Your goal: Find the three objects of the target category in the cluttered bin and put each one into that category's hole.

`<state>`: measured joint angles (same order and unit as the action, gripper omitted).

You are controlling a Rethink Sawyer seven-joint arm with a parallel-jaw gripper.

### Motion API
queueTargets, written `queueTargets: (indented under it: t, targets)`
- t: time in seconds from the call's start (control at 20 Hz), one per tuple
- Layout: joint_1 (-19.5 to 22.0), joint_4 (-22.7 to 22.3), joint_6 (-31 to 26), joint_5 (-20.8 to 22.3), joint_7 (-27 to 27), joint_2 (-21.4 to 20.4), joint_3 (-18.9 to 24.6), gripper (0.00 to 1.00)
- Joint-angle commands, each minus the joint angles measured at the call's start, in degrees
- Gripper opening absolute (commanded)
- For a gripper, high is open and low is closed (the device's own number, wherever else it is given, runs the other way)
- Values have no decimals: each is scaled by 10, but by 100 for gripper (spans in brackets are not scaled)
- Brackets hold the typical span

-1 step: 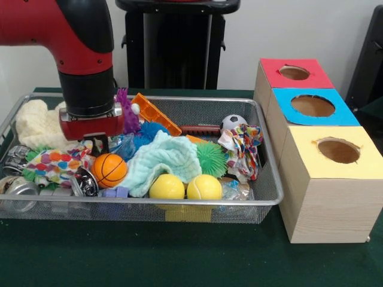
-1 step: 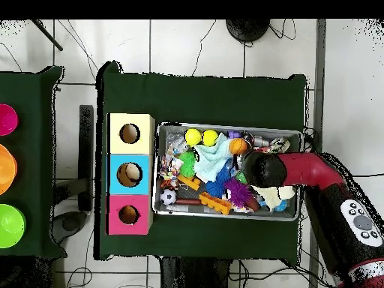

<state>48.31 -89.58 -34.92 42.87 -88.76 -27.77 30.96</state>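
A: Where did we have the gripper (image 1: 100,142) at that moment?

B: Low over one end of the silver wire-mesh bin (image 1: 263,200), down among the clutter. In the front view we saw the red wrist and only a dark stub beneath it, so we could not tell whether the claw stood apart or together, nor whether it had anything in it.

A: And which way did the likely targets lie from it?

B: We were not told the category, but balls looked the best guess to us. The small orange basketball-patterned ball (image 1: 110,170) sat just beside the gripper, a little toward the bin's near wall in the front view. The smooth yellow ball (image 1: 167,188) and the yellow tennis ball (image 1: 204,187) lay touching each other against that same wall, farther along toward the boxes. Balls have no long axis, so we judged the approach angle mattered little.

A: The holes?

B: Three wooden boxes stood beyond the bin's other end: the yellow-topped box (image 1: 359,161), the blue-topped box (image 1: 341,116) and the red-topped box (image 1: 317,76), each with one round hole. A carry from the balls would run only part of the length of the bin.

A: Any writing?

B: We could read none, on the boxes or the toys. One small black-and-white football (image 1: 233,122) also sat near the boxes' end.
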Motion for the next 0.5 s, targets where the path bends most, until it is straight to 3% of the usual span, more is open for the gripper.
queueTargets:
  t: [0.05,0.5]
  targets:
    - [-46,-117,25,0,-43,1,-12,0]
    - [-125,-188,43,-52,-142,-68,-46,0]
